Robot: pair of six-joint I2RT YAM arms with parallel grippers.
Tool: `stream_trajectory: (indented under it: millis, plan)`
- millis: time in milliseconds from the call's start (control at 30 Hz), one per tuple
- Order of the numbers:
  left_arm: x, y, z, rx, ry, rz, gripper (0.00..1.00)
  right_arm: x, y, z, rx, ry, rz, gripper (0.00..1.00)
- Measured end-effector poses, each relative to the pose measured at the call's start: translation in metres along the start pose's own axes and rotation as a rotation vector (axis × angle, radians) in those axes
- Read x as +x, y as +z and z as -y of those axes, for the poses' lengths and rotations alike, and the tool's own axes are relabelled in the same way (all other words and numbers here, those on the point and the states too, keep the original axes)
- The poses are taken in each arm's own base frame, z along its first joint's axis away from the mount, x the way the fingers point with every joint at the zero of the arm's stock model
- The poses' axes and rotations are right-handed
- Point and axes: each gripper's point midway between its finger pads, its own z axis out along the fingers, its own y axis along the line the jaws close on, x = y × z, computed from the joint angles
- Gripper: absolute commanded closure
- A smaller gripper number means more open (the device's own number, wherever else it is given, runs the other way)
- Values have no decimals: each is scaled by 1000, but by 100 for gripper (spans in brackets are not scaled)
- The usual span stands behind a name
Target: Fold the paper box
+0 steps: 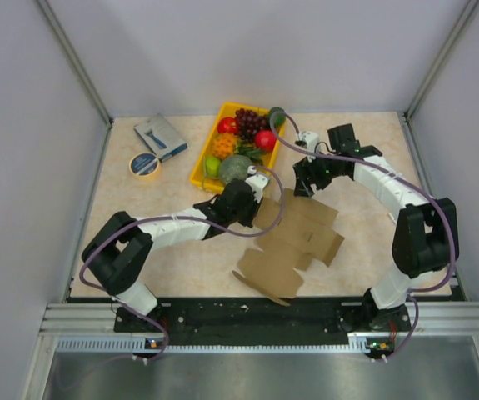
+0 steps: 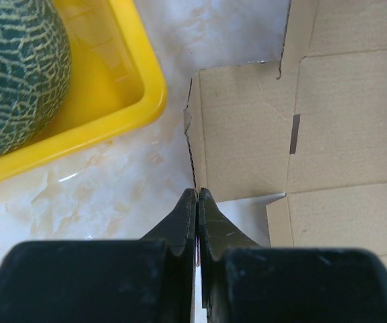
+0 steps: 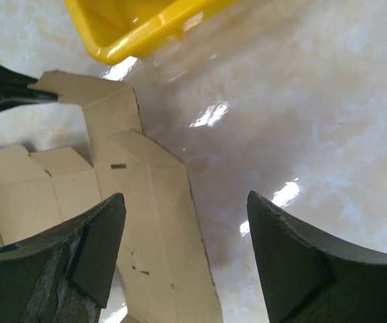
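Box (image 1: 293, 242): mostly flat on worktop (image 1: 139, 242), folding barely begun. Left end effector (image 2: 198, 194) pinching a flap (image 2: 240, 128); right end effector (image 3: 183, 202) spread, empty.

A robotics lab test cell: plain pale-grey wall panels (image 1: 264, 50) and a silver aluminium frame rail (image 1: 471, 317) box in a beige marble-patterned tabletop (image 1: 122, 196). A black-and-white robot arm (image 1: 172, 225) is bolted at lower left, a second such arm (image 1: 389, 185) at lower right.

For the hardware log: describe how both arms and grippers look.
The left arm and right arm have white links and bulky black joints, each trailed by a purple-grey cable. The left gripper and right gripper have black fingers tapering to wedge tips.
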Motion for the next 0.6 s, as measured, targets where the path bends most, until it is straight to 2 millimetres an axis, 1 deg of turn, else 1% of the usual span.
stream_trajectory:
  millis: [100, 200, 333, 400, 433, 467, 500, 533, 567, 600]
  plan:
    - [1, -7, -4, -12, 12, 41, 100, 15, 4, -9, -42, 22, -21, 32]
    - [-4, -12, -7, -22, 20, 89, 100, 24, 8, -16, -76, 48, -29, 36]
    - [-13, -18, -9, -31, 22, 155, 100, 33, 11, -23, -98, 78, -23, 52]
    - [-15, -21, -10, -33, 20, 178, 100, 33, 10, -26, -98, 82, -11, 55]
    - [-17, -22, -10, -35, 19, 191, 100, 33, 9, -29, -96, 84, -5, 59]
    - [-19, -22, -10, -37, 17, 202, 100, 32, 8, -31, -86, 80, 2, 59]
    - [-22, -23, -11, -40, 15, 215, 100, 31, 6, -32, -69, 69, 8, 57]
    - [-24, -24, -11, -43, 14, 225, 100, 28, 4, -34, -54, 55, 21, 44]
    - [-25, -24, -12, -45, 11, 236, 100, 24, 1, -37, -40, 44, 36, 38]
    - [-26, -25, -12, -49, 7, 245, 100, 21, -2, -39, -20, 39, 50, 35]
